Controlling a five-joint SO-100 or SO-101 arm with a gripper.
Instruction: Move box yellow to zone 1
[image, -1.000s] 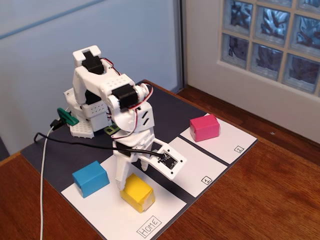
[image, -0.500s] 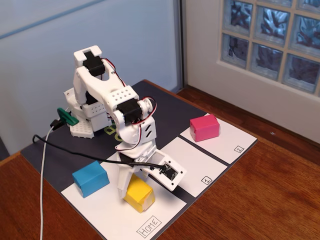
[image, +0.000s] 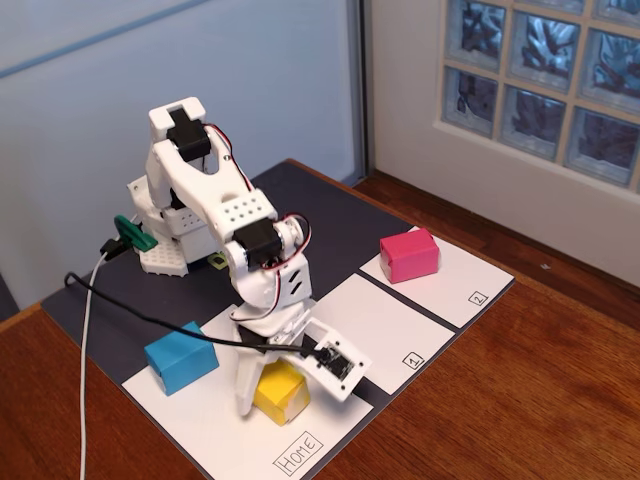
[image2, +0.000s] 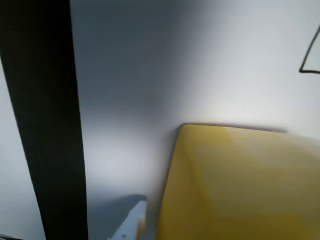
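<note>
So far nothing is delivered to zone 1: the box yellow sits on the Home panel at near left, with the gripper lowered astride it, jaws seemingly spread but grip unclear, and zone 1 to its right bare.

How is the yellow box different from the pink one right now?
The yellow box sits on the big white sheet marked "Home", while the pink box sits on the sheet marked "2". The gripper is down over the yellow box, partly hiding it; the pink box stands free and in full view. Both are small blocks resting flat on white paper.
</note>
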